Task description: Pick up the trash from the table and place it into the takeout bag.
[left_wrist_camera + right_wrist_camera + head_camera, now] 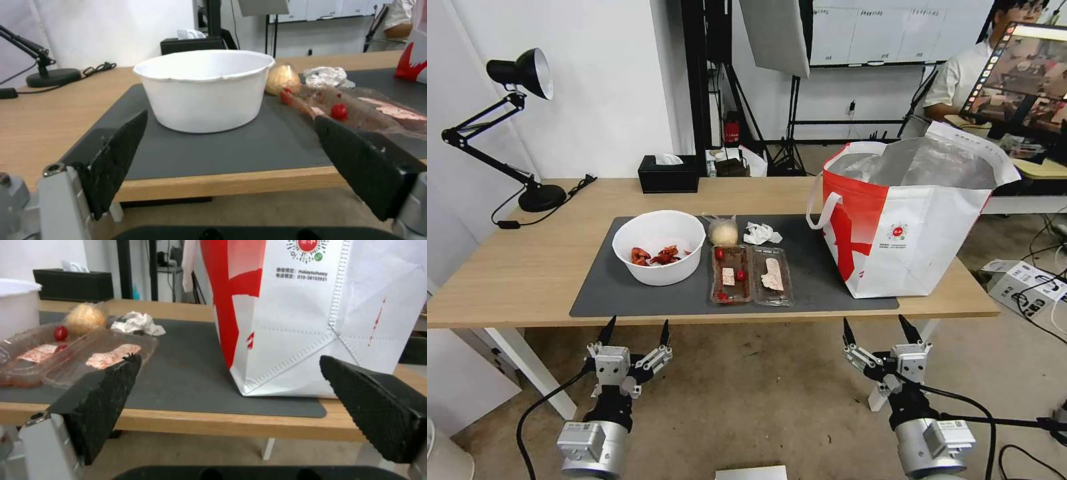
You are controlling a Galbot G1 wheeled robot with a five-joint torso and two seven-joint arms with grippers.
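Observation:
The trash lies on the dark mat of the table [527, 267]: a white bowl [658, 245] [204, 88] with red scraps, a clear hinged tray [751, 274] [71, 356] with food bits, a bagged pale bun [723, 231] [83, 319] and a crumpled napkin [761, 233] [137, 323]. At the mat's right end stands the red-and-white takeout bag [907, 220] [311, 306], upright and open at the top. My left gripper [635, 331] [231, 143] is held open above table height just short of the table's front edge, in front of the bowl. Open as well, my right gripper [880, 329] [227, 386] is held above table height just short of that edge, in front of the bag's left corner.
A black tissue box [668, 173] sits at the table's back edge, and a black desk lamp [514, 127] with its cord occupies the back left. A white table leg [534, 370] stands left of my left arm. Cables and a box lie on the floor at right.

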